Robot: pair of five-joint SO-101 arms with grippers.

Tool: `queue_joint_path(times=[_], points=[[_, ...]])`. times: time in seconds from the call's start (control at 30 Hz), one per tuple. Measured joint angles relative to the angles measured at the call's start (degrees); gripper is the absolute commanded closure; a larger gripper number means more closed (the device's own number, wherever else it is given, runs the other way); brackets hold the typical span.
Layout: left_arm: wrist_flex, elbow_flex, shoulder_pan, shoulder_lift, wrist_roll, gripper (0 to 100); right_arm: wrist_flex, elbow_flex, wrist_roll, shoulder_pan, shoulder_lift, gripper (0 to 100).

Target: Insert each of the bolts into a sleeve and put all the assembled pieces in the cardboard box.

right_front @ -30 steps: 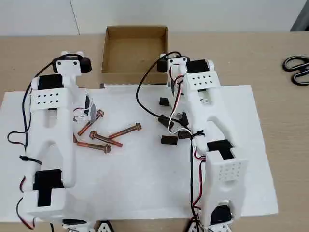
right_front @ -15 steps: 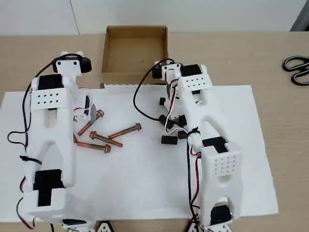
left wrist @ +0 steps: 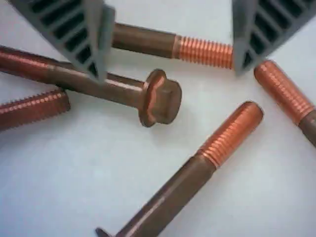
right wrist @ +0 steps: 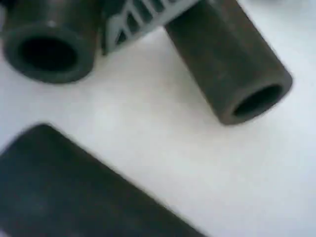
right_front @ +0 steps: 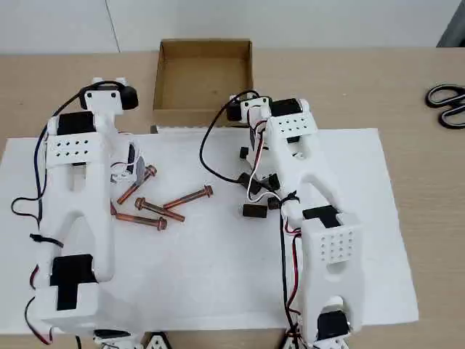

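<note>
Several copper bolts (right_front: 158,209) lie loose on the white sheet near the left arm. My left gripper (left wrist: 168,61) hangs open just above them, its grey fingers (left wrist: 84,29) on either side of one bolt's threaded shank (left wrist: 202,52). A flange-headed bolt (left wrist: 160,96) lies just beside it. Short black sleeves (right_front: 254,211) are scattered under and beside my right arm (right_front: 290,145). Up close, one sleeve (right wrist: 232,64) lies on its side, another (right wrist: 49,49) shows its bore, and a third dark sleeve (right wrist: 74,192) is very near the camera. The cardboard box (right_front: 203,73) stands open at the back.
The white sheet (right_front: 218,276) covers the table's middle, with free room toward the front. Scissors (right_front: 447,102) lie at the far right on the wooden table. Black and red cables hang off the right arm over the sleeves.
My right arm has swung its wrist a little to the left, toward the box, and come lower over the sleeves. The left arm and the bolts have kept still.
</note>
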Motion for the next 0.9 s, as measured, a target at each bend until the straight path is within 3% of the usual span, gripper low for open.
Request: queue_joint_path(times=[0.1, 0.37, 0.47, 0.9], points=[[0.00, 0.00, 0.00, 0.79, 0.00, 84, 0.00, -0.09, 0.62, 0.09, 0.26, 99.8], [0.00, 0.00, 0.00, 5.98, 0.00, 84, 2.20, -0.26, 2.11, 0.26, -2.20, 99.1], [0.09, -0.26, 0.00, 5.98, 0.00, 90, 5.19, -0.70, 2.11, 0.44, -5.01, 99.5], [6.77, -8.44, -0.09, 1.14, -2.64, 94, 9.05, 2.55, 2.29, 0.35, -31.12, 99.5]])
